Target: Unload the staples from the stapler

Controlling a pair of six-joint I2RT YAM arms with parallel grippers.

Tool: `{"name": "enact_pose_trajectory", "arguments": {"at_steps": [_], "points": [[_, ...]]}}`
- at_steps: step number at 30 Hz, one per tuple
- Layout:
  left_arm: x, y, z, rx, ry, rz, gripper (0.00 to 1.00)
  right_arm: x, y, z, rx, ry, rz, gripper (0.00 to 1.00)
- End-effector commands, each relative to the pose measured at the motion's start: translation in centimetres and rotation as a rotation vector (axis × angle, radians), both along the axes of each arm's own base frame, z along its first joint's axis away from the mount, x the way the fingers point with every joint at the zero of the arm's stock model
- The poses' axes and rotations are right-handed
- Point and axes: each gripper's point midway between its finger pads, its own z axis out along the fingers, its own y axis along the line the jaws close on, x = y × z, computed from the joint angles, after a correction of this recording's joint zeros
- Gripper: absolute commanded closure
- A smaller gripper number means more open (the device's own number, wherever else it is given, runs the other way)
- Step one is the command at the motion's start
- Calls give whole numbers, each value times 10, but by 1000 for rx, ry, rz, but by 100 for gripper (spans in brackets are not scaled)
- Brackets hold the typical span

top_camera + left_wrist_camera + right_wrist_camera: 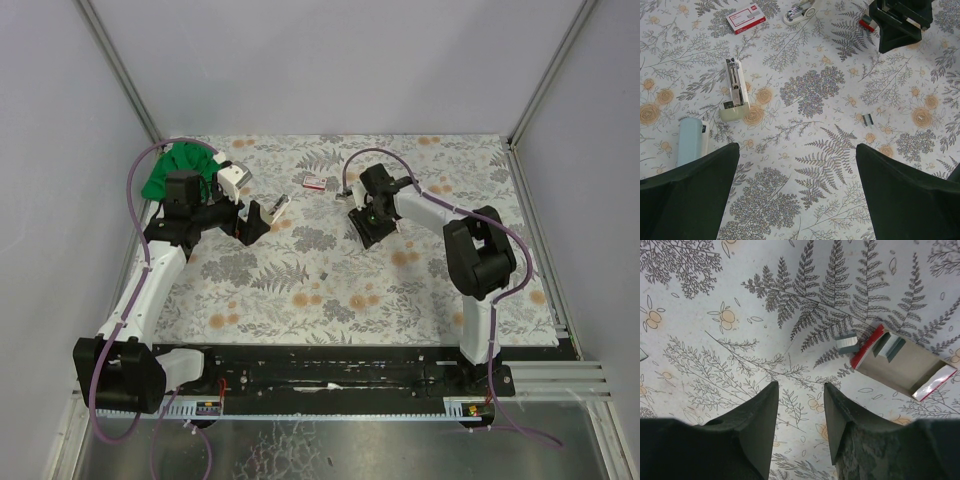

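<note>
Stapler [734,91]: laid open, left of centre in the left wrist view, magazine exposed.
Left gripper [797,147]: spread wide, empty.
Right gripper [800,385]: narrowly parted, empty.
Advised: body to be pinned squarely, staples drawn out along the channel.

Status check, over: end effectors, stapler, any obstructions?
Left end effector open, empty; right end effector open, empty. Stapler lies opened on the table, clear of both. Loose staple strip nearby; nothing blocking.
</note>
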Motion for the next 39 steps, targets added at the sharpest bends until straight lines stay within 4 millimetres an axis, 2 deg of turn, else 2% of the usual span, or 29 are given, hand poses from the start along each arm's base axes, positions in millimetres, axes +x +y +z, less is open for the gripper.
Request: {"name": "enact_pose_trajectory", "arguments": {"at_steps": [1, 9, 19, 31, 39], "points": [[7, 1, 6, -13, -41, 4, 0, -6, 7, -1, 34, 22, -17, 51], [8, 2, 7, -14, -46, 9, 0, -5, -1, -18, -11, 33, -74, 42], [9, 1, 7, -16, -45, 8, 0, 6, -3, -28, -34, 12, -131, 36], [9, 2, 5, -16, -41, 12, 0, 24, 14, -24, 18, -3, -149, 34], [9, 2, 5, -16, -41, 10, 0, 32, 11, -27, -8, -21, -153, 34]]}}
